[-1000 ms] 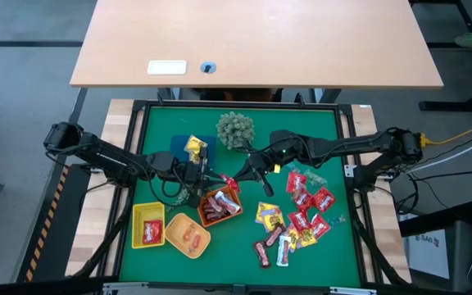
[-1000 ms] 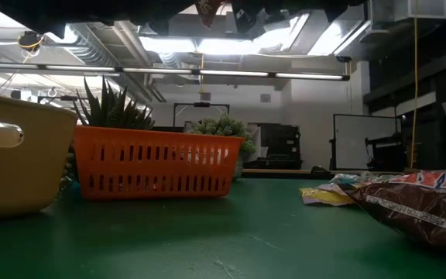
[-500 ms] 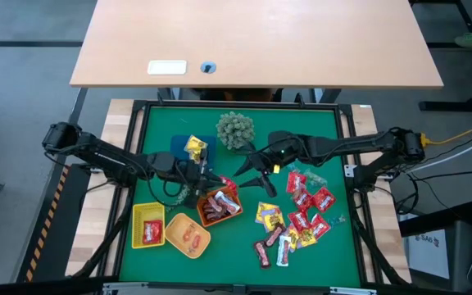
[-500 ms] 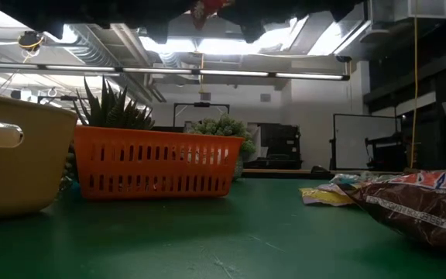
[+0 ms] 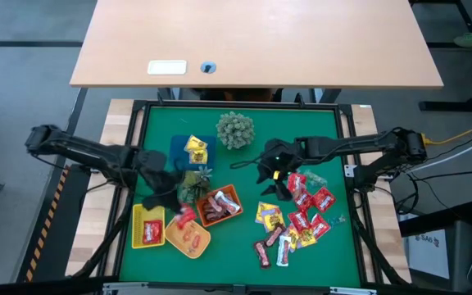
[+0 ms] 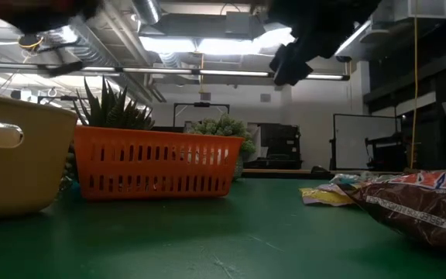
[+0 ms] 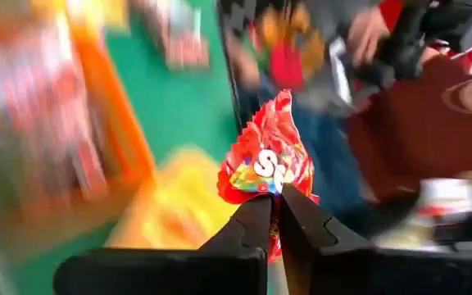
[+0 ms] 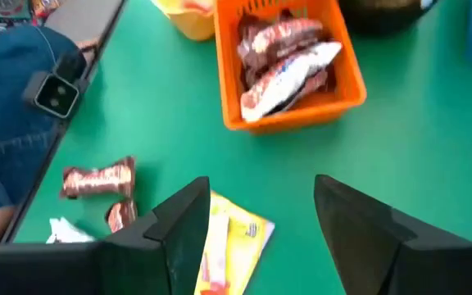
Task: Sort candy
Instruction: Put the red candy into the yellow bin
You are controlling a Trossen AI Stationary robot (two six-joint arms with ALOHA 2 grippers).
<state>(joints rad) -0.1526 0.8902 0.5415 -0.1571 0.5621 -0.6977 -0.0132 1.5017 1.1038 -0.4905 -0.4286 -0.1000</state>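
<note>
Left hand (image 7: 274, 215) pinches a crinkly red candy packet (image 7: 265, 168) near the rectangular yellow plastic basket (image 5: 188, 235), likely sorting reds there. Right hand (image 8: 260, 217), fingers spread and empty, hovers near the loose candy pile (image 5: 297, 217) on the green tabletop (image 5: 244, 238), picking next.

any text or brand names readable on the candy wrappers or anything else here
"S": a large white letter on the red packet pinched in the shut left gripper; the letters after it are hidden by the fingers.
Brown bar wrappers in the orange basket: print too blurred to read.
Loose red and yellow packets on the mat: too small to read.
White label on the wooden desk: too small to read.
Big brown wrapper in the low view: pale marks, not readable.
</note>
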